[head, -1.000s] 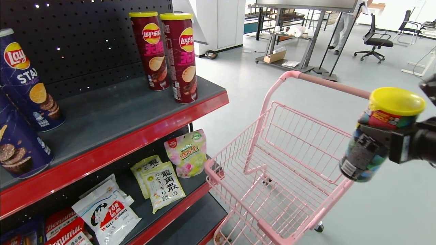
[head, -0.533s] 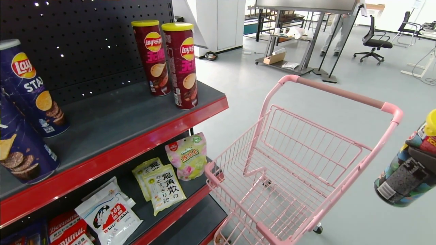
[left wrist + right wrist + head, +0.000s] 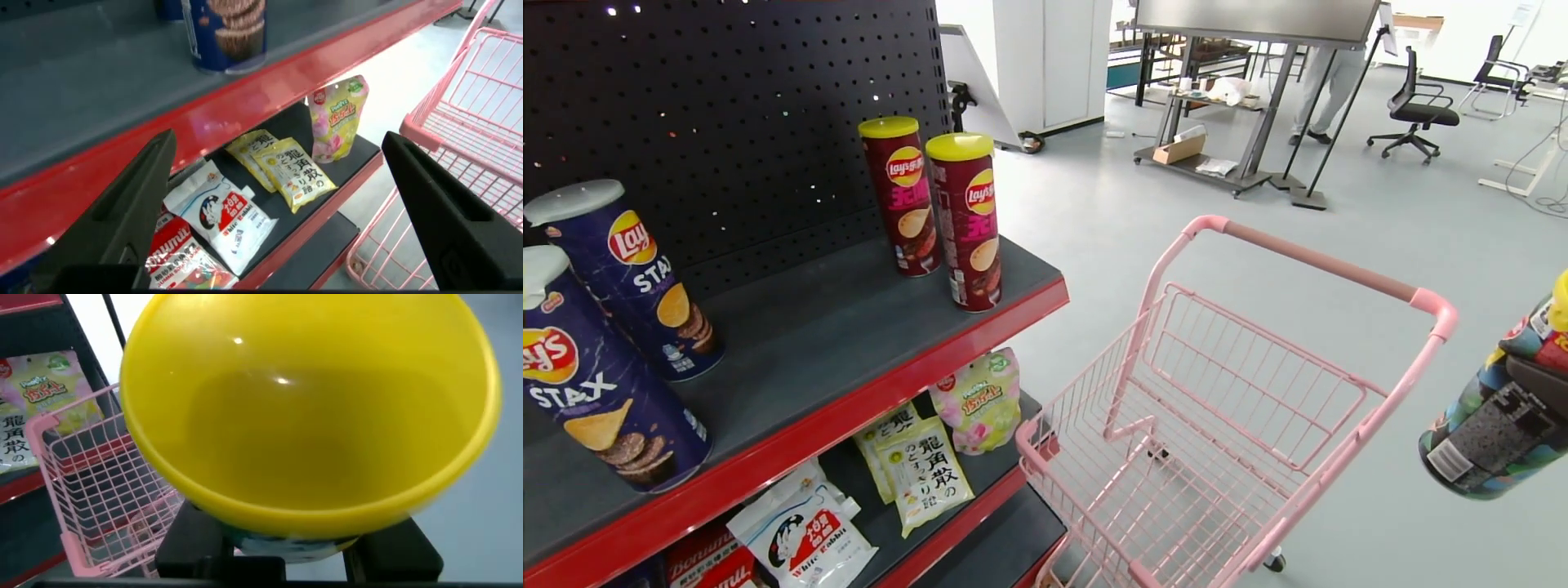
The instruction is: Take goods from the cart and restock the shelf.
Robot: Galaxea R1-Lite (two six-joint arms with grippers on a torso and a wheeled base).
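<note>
Canister, judged light, stiff but crushable w/ slick wrap, sits clenched below lid in right claw; we note left claw released.

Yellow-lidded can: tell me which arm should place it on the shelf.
Right. The right gripper is shut on the yellow-lidded can beside the cart, so it likely only needs carrying to the top shelf. The left gripper is open and empty, facing the snack bags below.
</note>
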